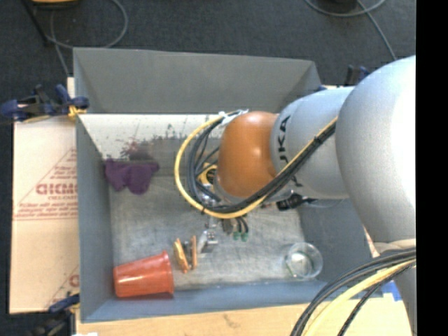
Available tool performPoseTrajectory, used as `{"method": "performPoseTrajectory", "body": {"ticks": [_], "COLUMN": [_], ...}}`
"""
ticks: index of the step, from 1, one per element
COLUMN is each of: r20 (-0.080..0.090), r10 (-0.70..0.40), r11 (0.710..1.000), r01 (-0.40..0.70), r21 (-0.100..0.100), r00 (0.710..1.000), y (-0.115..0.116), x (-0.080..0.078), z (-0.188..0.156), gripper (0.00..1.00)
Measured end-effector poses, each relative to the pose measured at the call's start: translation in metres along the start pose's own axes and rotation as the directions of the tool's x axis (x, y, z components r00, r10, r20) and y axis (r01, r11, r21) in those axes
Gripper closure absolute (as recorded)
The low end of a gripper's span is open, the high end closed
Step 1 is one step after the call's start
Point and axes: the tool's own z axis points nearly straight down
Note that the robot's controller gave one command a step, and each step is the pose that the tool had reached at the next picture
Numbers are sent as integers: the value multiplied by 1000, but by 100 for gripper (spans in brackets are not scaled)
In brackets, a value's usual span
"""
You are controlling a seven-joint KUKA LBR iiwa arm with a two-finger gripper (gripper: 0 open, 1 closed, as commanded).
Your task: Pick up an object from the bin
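Observation:
My gripper hangs low over the middle of the bin floor, under the orange wrist cover, which hides most of it. Just to its left, almost touching its tip, lies a small orange-brown clip-like thing. A red-orange plastic cup lies on its side at the bin's front left, its mouth towards the clip. A small green piece peeks out to the right of the gripper, and I cannot tell what it is.
A crumpled purple thing sits at the back left by the wall. A clear glass cup stands in the front right corner. The arm and its yellow and black cables cover the bin's right half.

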Motion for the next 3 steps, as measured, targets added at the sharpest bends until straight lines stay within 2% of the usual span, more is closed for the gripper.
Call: {"method": "performPoseTrajectory", "body": {"ticks": [1, 2, 3], "r20": [-6, -4, -8], "r10": [93, -113, 20], "r11": [996, 994, 1000], "r01": [-93, 113, -20], "r21": [-5, -1, 1], "r00": [996, 994, 1000], "y": [10, 21, 54], "x": [29, 37, 29], "z": [10, 4, 8], "gripper": [0, 0, 0]}}
